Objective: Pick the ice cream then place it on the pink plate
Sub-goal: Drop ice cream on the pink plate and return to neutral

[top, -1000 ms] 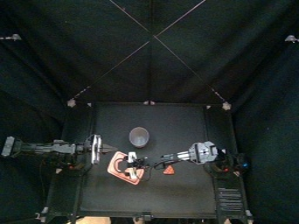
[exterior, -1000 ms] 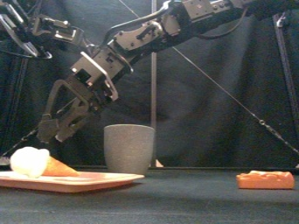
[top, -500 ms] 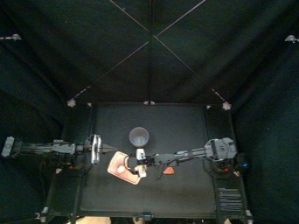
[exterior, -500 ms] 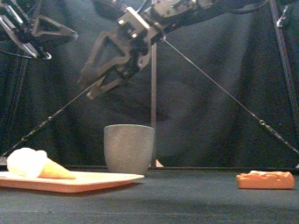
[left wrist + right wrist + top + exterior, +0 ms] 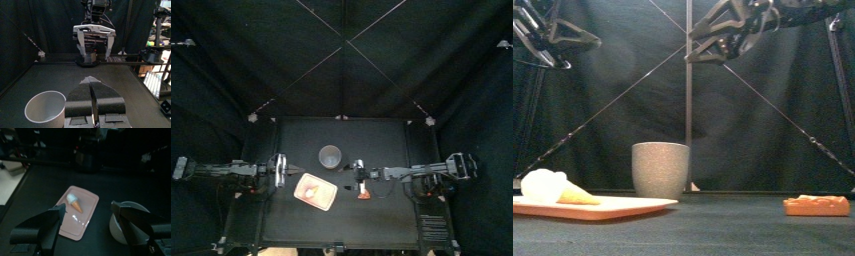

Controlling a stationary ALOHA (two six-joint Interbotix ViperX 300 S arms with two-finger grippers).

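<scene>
- Left gripper (image 5: 91,82): jaws together, empty, at the table's 9 o'clock.
- Ice cream (image 5: 553,187) lies on the plate (image 5: 627,205), 7 o'clock of the cup (image 5: 661,168). It is probably light, stiff plastic, best pinched across the cone.
- Right gripper (image 5: 87,210): jaws apart, empty, raised, with open room below. Toy (image 5: 816,205) at the cup's 5 o'clock.

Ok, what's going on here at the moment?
The ice cream lies on the pink plate, and nothing is holding it. The right gripper hangs high above the table with its jaws open and empty. The left gripper rests at the table's left side, jaws shut. A tall grey cup stands behind the plate, and an orange toy lies on the table off to the right.
</scene>
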